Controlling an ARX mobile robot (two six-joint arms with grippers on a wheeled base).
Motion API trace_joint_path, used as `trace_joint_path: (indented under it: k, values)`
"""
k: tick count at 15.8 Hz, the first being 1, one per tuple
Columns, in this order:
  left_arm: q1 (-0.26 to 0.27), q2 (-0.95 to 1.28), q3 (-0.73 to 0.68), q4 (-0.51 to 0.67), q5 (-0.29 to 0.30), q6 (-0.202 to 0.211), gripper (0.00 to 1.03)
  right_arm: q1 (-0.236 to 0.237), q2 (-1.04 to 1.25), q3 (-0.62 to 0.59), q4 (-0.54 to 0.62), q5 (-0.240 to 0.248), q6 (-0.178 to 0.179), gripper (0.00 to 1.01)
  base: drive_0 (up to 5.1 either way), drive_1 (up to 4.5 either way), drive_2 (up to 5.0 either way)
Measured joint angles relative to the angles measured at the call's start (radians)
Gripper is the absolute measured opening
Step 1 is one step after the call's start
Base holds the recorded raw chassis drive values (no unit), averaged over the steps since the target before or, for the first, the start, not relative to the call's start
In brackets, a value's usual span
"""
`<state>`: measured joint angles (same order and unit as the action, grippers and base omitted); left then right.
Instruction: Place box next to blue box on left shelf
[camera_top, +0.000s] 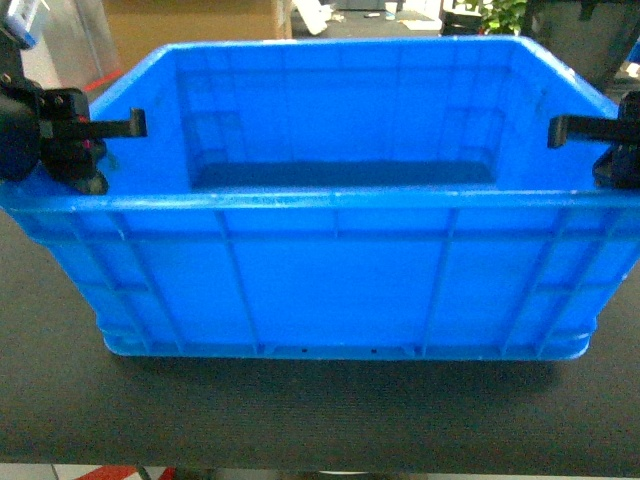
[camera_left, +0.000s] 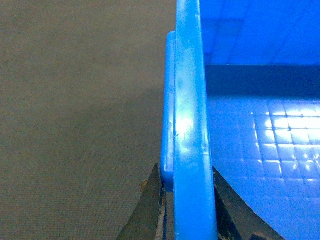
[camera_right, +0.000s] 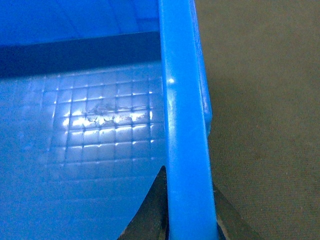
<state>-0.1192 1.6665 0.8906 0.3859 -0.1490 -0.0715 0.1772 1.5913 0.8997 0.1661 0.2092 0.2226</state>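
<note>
The box (camera_top: 330, 270), a large bright blue open-top crate with ribbed walls, fills the head view and stands on a dark table top. My left gripper (camera_top: 128, 125) is shut on the box's left rim (camera_left: 190, 100), one finger outside the wall and one inside. On the opposite side, my right gripper (camera_top: 560, 130) is shut on the right rim (camera_right: 185, 125) in the same way. The crate is empty, and its gridded floor shows in both wrist views. The left shelf and the other blue box are out of view.
The dark matte table top (camera_top: 320, 420) runs under the crate, and its front edge (camera_top: 320, 466) lies near the bottom of the head view. Behind the crate are a brown cardboard box (camera_top: 200, 25) and a green plant (camera_top: 500, 12).
</note>
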Motion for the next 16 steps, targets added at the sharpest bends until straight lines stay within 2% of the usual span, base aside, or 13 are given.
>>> trace_joint_path:
  k: [4,10,16]
  values:
    - [-0.003,-0.117,-0.009,0.031,-0.012,0.003,0.15,0.007,-0.092,-0.008,0.048,0.021,-0.015,0.09,0.0,0.0,0.0]
    - [0.008,-0.225,-0.036,0.011,-0.001,0.011,0.15,0.024,-0.172,-0.065,0.085,0.028,-0.006,0.09,0.0,0.0,0.0]
    - [0.013,-0.293,-0.085,0.044,0.011,0.018,0.14,0.034,-0.238,-0.126,0.162,0.04,-0.019,0.09,0.0,0.0,0.0]
